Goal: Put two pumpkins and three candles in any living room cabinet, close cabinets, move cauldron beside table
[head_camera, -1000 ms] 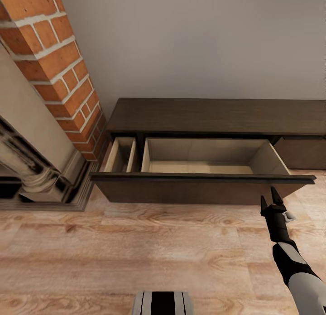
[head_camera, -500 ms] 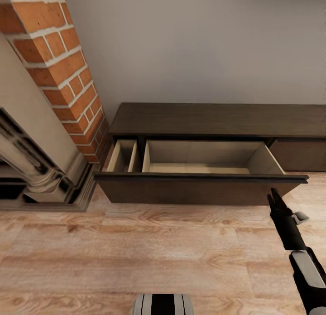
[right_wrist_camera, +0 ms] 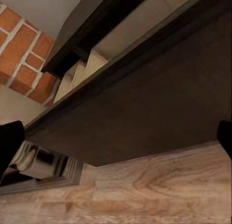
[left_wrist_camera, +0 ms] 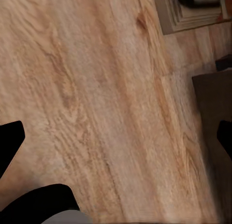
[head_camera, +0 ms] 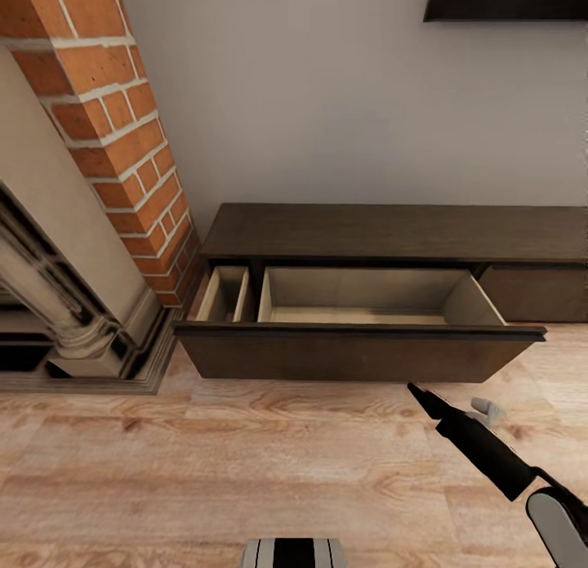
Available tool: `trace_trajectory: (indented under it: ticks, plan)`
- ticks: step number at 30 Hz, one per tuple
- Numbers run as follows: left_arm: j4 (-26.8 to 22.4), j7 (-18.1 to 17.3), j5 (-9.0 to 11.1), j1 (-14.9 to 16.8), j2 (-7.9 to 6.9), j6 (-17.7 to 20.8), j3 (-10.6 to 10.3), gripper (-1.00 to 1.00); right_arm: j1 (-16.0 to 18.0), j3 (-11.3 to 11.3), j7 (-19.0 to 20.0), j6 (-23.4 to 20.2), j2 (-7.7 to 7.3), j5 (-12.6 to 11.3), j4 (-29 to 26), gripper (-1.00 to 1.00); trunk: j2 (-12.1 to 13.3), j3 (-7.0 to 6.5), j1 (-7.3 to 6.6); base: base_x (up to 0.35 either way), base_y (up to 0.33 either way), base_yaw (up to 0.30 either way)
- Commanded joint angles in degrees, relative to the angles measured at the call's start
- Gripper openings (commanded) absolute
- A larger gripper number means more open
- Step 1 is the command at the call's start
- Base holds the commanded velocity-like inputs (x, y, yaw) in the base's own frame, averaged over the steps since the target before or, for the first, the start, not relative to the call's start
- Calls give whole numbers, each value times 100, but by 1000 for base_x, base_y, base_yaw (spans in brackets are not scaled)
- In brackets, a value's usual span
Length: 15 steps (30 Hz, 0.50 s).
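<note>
Cabinet is what matters at this moment: in the head view the long, low dark-brown unit runs along the grey wall, its long axis lying across the view, with a wide drawer pulled out towards the robot and showing a pale beige interior with nothing visible in it, split into a narrow compartment beside the brick chimney and a broad one to the right. The right gripper hangs low over the wooden floor, just in front of the drawer front and short of it, pointing up and to the left at the panel; its fingers look drawn to a single tip, so it seems closed on nothing, though this view alone leaves that unsure. A small pale grey piece shows beside the arm; what it is cannot be told. In the left wrist view, dark fingertips sit far apart at both edges over bare floor, a corner of dark panel nearby. In the right wrist view, dark tips at both edges frame the drawer front close ahead, which argues for spread jaws, so the right gripper's state cannot be settled. The right arm is judged nearer the drawer.
</note>
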State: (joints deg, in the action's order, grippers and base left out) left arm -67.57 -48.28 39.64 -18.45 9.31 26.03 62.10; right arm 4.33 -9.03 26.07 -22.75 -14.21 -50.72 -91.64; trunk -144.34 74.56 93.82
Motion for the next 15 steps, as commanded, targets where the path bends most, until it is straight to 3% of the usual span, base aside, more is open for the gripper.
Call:
trace_trajectory:
  ticks: [1,2,4,7,8,11,12,15]
  plan:
    - [-128,218,38,-1,2,37,-109,100,35,76,-76,-166,-7,-22,-35,100,0,-21,-3,0,0,-67]
    - [-185,337,37,-1,1,33,-165,100,50,104,-104,-205,-8,-9,-46,100,1,-44,-6,0,0,-101]
    - [-436,904,42,-1,1,-50,-520,100,104,181,-179,-310,-10,67,-76,100,4,-95,-11,0,0,-191]
    - [-531,1168,43,-1,1,-184,-790,100,127,202,-199,-335,-11,152,-83,100,8,-172,-19,0,0,-224]
    - [-570,1313,45,-1,-1,-285,-973,100,160,229,-208,-350,-8,284,-86,100,9,-198,-21,0,0,-243]
    - [-646,1520,45,-1,-5,-394,-1201,100,226,379,-231,-381,19,678,-88,100,13,-274,-29,0,0,-251]
    - [-711,1688,48,-1,-3,-438,-1322,100,258,526,-279,-396,40,1083,-89,100,15,-299,-31,0,0,-261]
    - [-781,1891,50,-1,-3,-478,-1467,100,282,702,-347,-409,62,1560,-90,100,19,-373,-39,0,0,-265]
